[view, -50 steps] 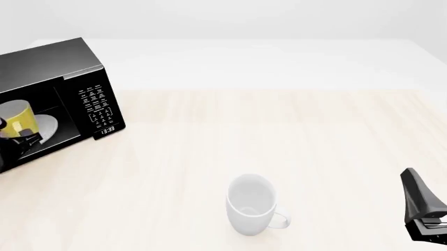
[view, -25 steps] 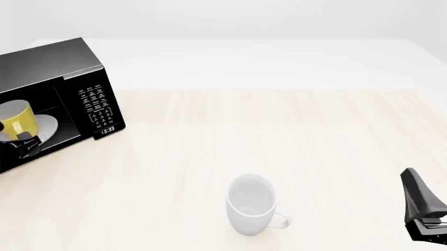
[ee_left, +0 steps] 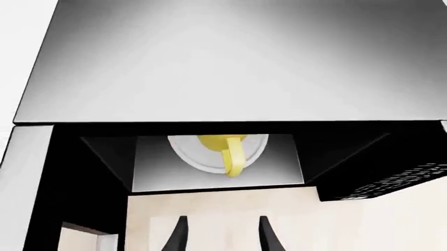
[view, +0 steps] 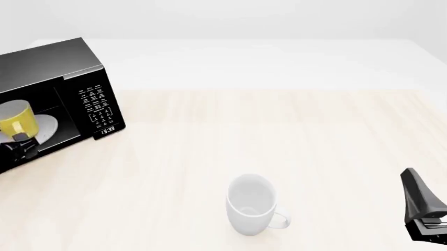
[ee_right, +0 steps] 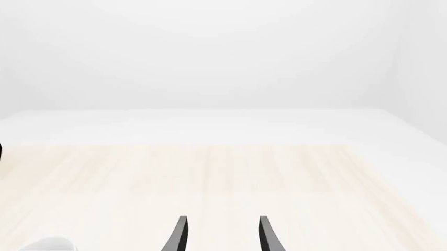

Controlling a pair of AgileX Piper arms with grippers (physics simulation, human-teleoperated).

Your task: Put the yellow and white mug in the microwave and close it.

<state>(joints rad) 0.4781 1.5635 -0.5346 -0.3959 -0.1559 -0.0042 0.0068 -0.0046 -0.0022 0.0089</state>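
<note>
Inside the microwave (view: 52,94), yellow and white mug (ee_left: 225,149) (on turntable), beyond spread, empty left pincer (ee_left: 220,235)

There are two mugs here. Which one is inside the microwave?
The yellow and white mug, sitting on the round plate inside the microwave. The larger white mug stands out on the table.

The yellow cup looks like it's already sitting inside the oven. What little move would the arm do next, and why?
Probably the left gripper backs clear and goes to the door. The yellow mug already rests on the white plate inside the microwave, the gripper is open and holds nothing, and the front is open, so closing it is what remains.
</note>
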